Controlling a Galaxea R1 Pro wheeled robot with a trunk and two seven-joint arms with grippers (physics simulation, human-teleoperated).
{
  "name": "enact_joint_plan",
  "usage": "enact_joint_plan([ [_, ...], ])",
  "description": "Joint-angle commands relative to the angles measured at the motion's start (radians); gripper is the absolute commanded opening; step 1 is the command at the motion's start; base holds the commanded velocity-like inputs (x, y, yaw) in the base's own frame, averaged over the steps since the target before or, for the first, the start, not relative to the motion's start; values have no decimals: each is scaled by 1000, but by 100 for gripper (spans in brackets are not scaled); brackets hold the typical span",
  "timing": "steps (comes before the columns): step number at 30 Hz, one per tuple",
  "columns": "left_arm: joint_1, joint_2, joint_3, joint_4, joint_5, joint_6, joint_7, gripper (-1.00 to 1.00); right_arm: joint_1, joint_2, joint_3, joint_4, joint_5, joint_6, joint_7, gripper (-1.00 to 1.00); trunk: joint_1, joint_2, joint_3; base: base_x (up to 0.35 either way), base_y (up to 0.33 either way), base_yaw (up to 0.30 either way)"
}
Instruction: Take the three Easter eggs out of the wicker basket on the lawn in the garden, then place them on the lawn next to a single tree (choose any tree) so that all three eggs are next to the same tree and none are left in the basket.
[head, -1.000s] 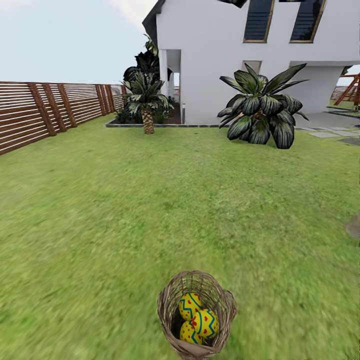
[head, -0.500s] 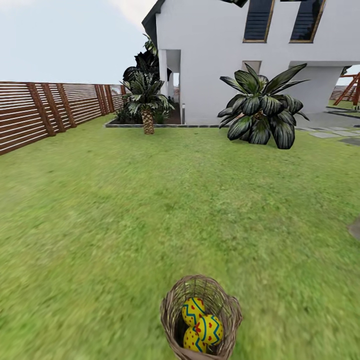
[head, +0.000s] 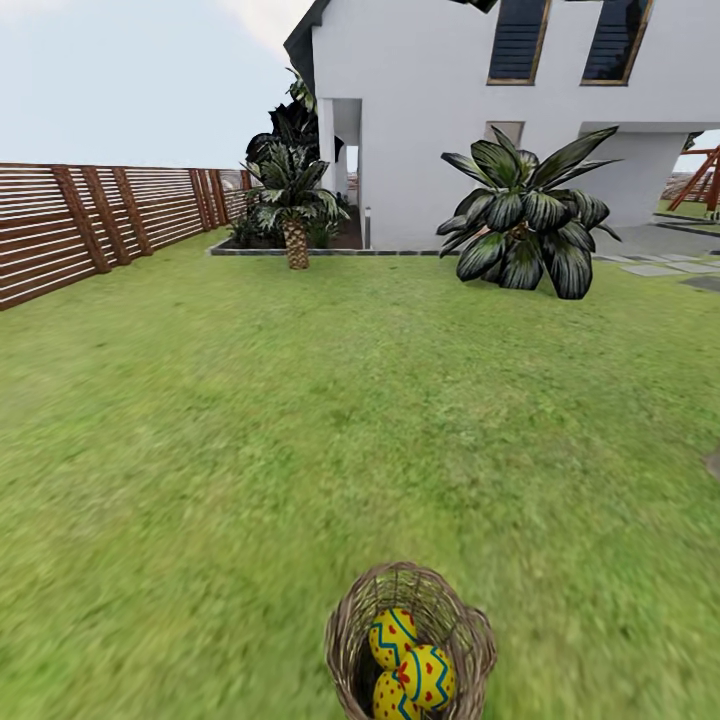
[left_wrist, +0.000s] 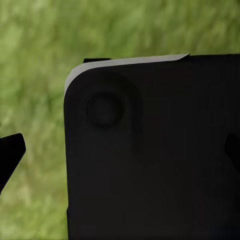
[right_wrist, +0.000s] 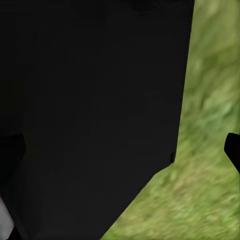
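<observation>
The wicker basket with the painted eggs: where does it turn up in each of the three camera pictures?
Head view: the basket sits at the bottom edge, right of centre, eggs inside.
Left wrist view: not in it.
Right wrist view: not in it.
Shared landmark: the grass.

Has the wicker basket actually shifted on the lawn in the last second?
Cannot tell. The wicker basket sits lower in the head view, but the grey stone also slid down, so the camera moved.
</observation>
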Motion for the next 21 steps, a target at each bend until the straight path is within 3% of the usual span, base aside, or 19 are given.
enact_joint_plan([
  [1, 0, 0, 0, 0, 0, -3, -3, 100, 0, 1, -1, 0, 0, -3, -2, 100, 0, 0, -1, 124, 10, 0],
  [10, 0, 0, 0, 0, 0, -3, -3, 100, 0, 3, 4, 3, 6, -3, -2, 100, 0, 0, -1, 107, 4, 0],
  [16, 0, 0, 0, 0, 0, -3, -3, 100, 0, -18, -6, 0, -2, -7, 7, 100, 0, 0, -1, 15, 0, 0],
  [17, 0, 0, 0, 0, 0, -3, -3, 100, 1, -23, -14, -1, -3, -8, 8, 100, 0, 0, -1, 5, 0, 0],
  [20, 0, 0, 0, 0, 0, -3, -3, 100, 1, -45, -95, -2, -3, -26, 12, 100, 0, 0, -1, 3, 0, 0],
  [21, 0, 0, 0, 0, 0, -3, -3, 100, 0, -55, -142, -3, 0, -32, 15, 100, 0, 0, -1, 1, 0, 0],
])
